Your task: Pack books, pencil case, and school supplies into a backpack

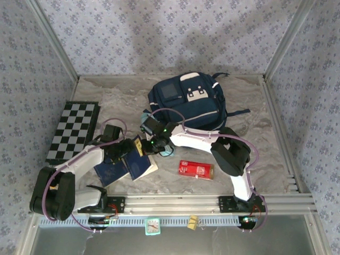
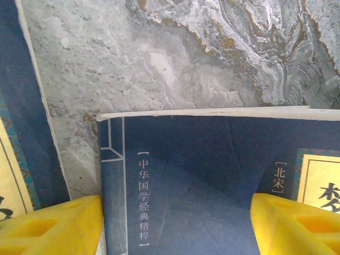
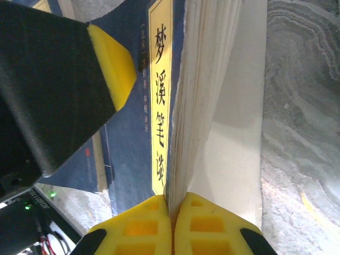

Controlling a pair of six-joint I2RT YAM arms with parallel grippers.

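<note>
The marbled grey tabletop carries everything. The navy backpack lies at the far middle with its pale buckle patches facing up, well apart from the books. At the left edge is the black-and-white chessboard. Nearer to me two navy books lie side by side. One navy book is under both of my hands, and the second navy book is just to its left, over by my left arm. The red box with white markings lies flat to the right of the books, clear of them and of my right arm. A small patch of the pale blue-teal pouch shows just beside my right hand; I cannot tell how it lies. My right hand reaches across from the right and is pinched onto the navy book's edge. Its yellow fingertips are pressed together with only a thin part of the book between them, and the cover with its long yellow label stands to one side and the pale page block to the other. My left hand is spread wide — its yellow fingertips sit far apart, one at the left edge of the same navy book and the other over its cover, not pressing on it, and the second navy book shows at the left edge of that wrist view.
</note>
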